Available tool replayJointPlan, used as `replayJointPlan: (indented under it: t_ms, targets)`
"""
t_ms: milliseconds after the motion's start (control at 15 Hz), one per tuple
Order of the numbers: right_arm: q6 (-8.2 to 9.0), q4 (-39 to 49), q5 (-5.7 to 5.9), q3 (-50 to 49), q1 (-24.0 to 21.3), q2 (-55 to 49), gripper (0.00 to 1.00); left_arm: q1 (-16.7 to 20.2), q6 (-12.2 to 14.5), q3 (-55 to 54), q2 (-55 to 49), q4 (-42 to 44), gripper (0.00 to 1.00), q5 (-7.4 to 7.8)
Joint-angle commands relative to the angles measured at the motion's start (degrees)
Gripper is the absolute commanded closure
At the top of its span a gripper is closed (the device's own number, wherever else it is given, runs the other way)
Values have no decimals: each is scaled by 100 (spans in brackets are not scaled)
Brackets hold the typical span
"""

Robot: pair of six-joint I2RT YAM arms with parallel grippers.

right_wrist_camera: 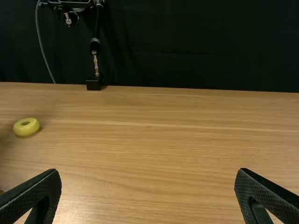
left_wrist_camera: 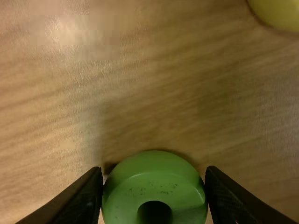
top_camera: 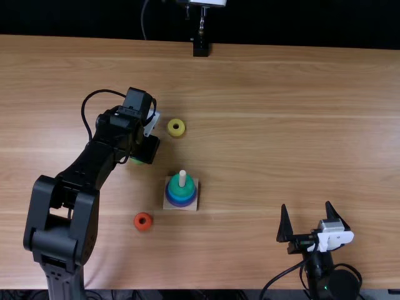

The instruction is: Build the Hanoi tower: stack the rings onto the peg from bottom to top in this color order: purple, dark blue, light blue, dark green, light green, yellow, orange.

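My left gripper (top_camera: 145, 150) is low over the table, left of the peg base, with a bit of the light green ring (top_camera: 136, 161) peeking out beneath it. In the left wrist view, this gripper (left_wrist_camera: 154, 170) is shut on the light green ring (left_wrist_camera: 154, 184), one finger against each side. The wooden peg (top_camera: 182, 179) holds a dark green ring (top_camera: 181, 187) above blue and purple (top_camera: 181, 204) rings. A yellow ring (top_camera: 176, 127) lies behind the peg; an orange ring (top_camera: 143, 221) lies front-left of it. My right gripper (top_camera: 306, 206) stands open at front right, also seen open (right_wrist_camera: 148, 171) in its wrist view.
The square wooden peg base (top_camera: 193, 205) sits near the middle of the table (top_camera: 281, 112). A black stand (top_camera: 200, 47) is at the far edge. The left arm spans the table's left side.
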Motion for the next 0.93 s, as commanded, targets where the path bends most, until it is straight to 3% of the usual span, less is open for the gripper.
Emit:
replayJointPlan:
  t_ms: [0,133,267,467,733,867]
  targets:
    - [8,28,-2,-53,-83,-73,0,50,36,298,-52,-256,100,47]
    - [8,28,-2,-53,-83,-73,0,50,46,649,-254,-868,100,47]
    - [8,28,-2,-53,-83,-73,0,50,46,1264,-491,-1796,100,-59]
    - [8,28,-2,-53,-83,-73,0,-11,-17,1721,-905,-2461,100,-70]
    - [8,28,-2,-53,-83,-73,0,-389,-59,2592,-1116,-4053,100,-48]
    - [8,28,-2,-53,-83,-73,0,-512,-154,2987,-1142,-4422,100,-48]
